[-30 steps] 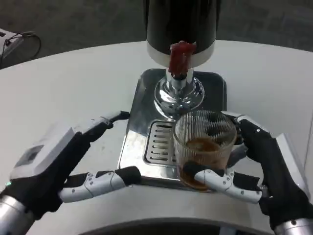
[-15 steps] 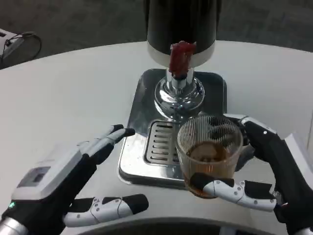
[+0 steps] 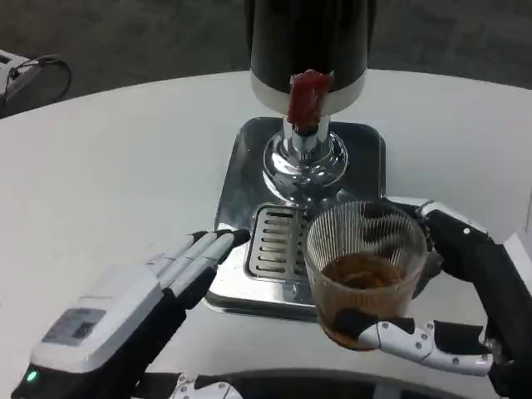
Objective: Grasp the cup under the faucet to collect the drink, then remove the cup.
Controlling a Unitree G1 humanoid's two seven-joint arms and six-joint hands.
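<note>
Table (image 3: 108, 158): a white round top is spreading across the frame, with dark floor showing along the upper edge.
Dispenser (image 3: 309, 41): a black body with a white band is standing at top centre; its red tap handle (image 3: 307, 96) is sitting above a chrome faucet base (image 3: 304, 162).
Drip tray (image 3: 249, 208): a steel plate is lying under the dispenser at centre, with a slotted grate (image 3: 274, 241) toward its near edge.
Left hand (image 3: 141, 307): it is lying at the lower left, released and holding nothing, fingers straight and close together, tips pointing at the tray's near left edge.
Right hand (image 3: 465, 291): it is grasping the cup at lower right, one finger crossing the cup's base in front, others wrapping behind its right side.
Cup (image 3: 364, 270): a ribbed clear glass holding brown drink is sitting right of lower centre, in front of the faucet, overlapping the tray's near right corner.
Cable (image 3: 37, 71): a dark loop is lying at the upper left.
</note>
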